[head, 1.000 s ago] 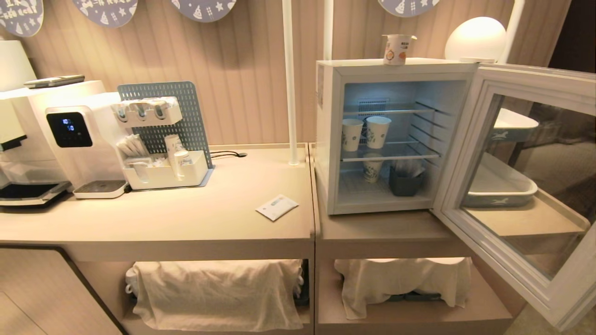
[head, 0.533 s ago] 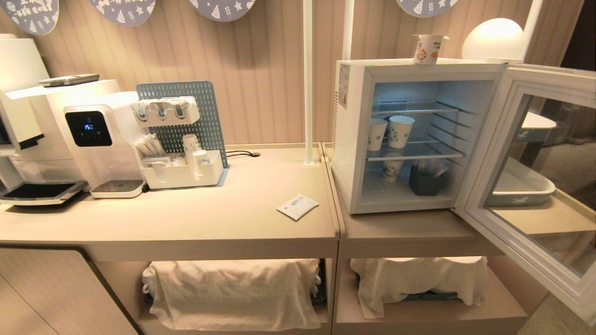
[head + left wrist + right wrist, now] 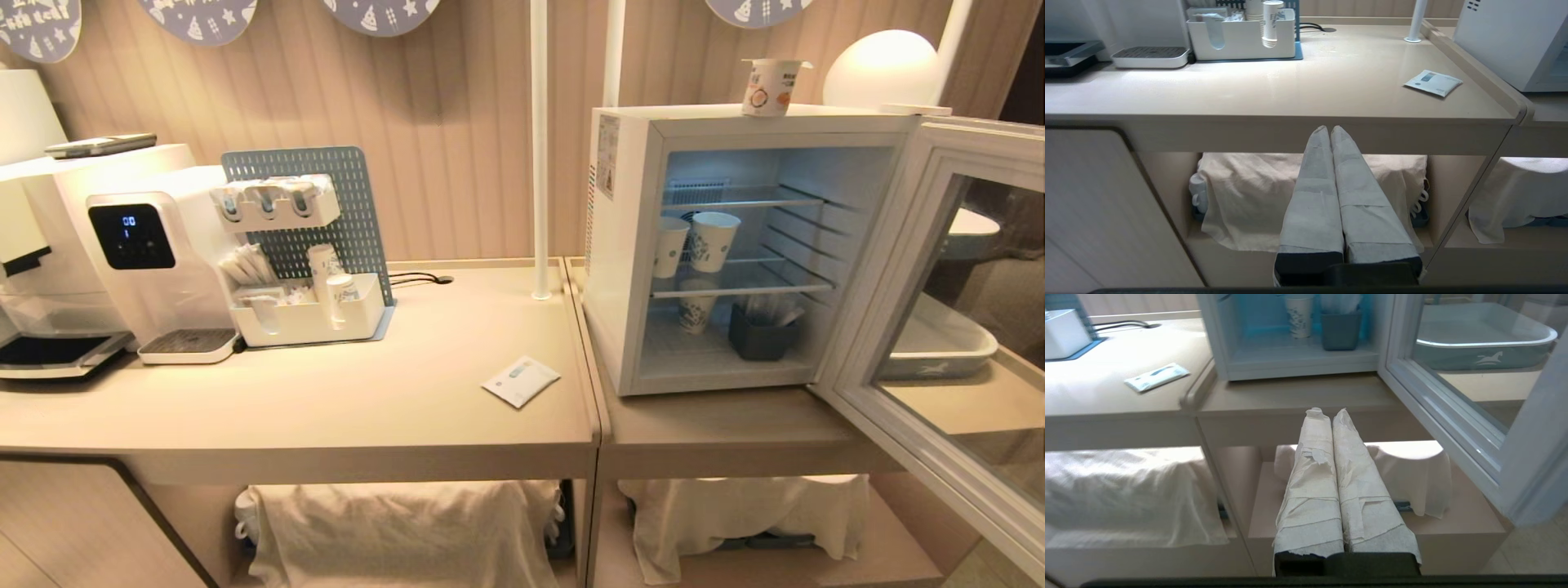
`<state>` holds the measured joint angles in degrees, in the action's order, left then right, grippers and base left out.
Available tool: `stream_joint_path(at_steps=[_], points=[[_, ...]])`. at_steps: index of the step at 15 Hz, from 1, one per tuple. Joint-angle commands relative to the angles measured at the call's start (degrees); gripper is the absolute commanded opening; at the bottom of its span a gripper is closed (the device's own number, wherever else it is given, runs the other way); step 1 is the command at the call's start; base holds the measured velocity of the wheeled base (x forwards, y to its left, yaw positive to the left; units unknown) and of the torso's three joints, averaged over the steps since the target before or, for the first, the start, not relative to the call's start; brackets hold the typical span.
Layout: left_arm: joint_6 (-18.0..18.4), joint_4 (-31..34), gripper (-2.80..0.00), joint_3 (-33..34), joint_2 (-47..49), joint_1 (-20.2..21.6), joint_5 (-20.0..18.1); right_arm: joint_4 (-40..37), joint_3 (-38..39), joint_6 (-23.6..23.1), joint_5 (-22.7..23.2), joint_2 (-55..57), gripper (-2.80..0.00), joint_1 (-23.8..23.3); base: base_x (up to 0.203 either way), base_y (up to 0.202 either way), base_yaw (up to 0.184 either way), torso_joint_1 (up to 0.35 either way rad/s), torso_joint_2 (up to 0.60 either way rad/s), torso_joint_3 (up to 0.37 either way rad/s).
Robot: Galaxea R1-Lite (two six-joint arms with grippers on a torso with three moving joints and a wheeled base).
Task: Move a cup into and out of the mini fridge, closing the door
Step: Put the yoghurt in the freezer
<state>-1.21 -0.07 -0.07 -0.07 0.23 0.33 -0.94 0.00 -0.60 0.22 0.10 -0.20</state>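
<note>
The cup (image 3: 772, 86) stands on top of the mini fridge (image 3: 629, 245), well above and ahead of the right gripper (image 3: 1326, 413), whose taped fingers are pressed together, as are the left gripper's (image 3: 1329, 130). The door (image 3: 939, 327) is swung wide. Fingers should be parted before the rim is approached level.
</note>
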Motion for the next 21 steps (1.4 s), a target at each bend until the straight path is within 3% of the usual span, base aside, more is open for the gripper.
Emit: stream_joint_path(at_steps=[1, 10, 13, 17, 21], points=[[0.0, 0.0, -2.80, 0.0, 0.1, 0.0, 0.0, 0.0, 0.0, 0.0, 0.0, 0.1, -2.80, 0.0, 0.189, 0.000, 0.003, -0.001, 0.00, -0.001], [-0.1, 0.0, -2.80, 0.0, 0.1, 0.0, 0.0, -0.4, -0.9, -0.5, 0.0, -0.1, -2.80, 0.0, 0.156, 0.000, -0.001, 0.003, 0.00, 0.003], [-0.1, 0.0, -2.80, 0.0, 0.1, 0.0, 0.0, -1.8, -16.5, 2.6, -1.7, 8.1, -2.80, 0.0, 0.000, 0.000, 0.000, 0.000, 0.00, 0.000], [-0.1, 0.0, -2.80, 0.0, 0.1, 0.0, 0.0, -4.6, -38.2, 7.2, -4.4, 32.0, -2.80, 0.0, 0.000, 0.000, 0.000, 0.000, 0.00, 0.000], [-0.1, -0.1, -2.80, 0.0, 0.1, 0.0, 0.0, -6.6, -53.0, 7.0, 0.7, 50.5, -2.80, 0.3, 0.000, 0.000, 0.000, 0.000, 0.00, 0.000]])
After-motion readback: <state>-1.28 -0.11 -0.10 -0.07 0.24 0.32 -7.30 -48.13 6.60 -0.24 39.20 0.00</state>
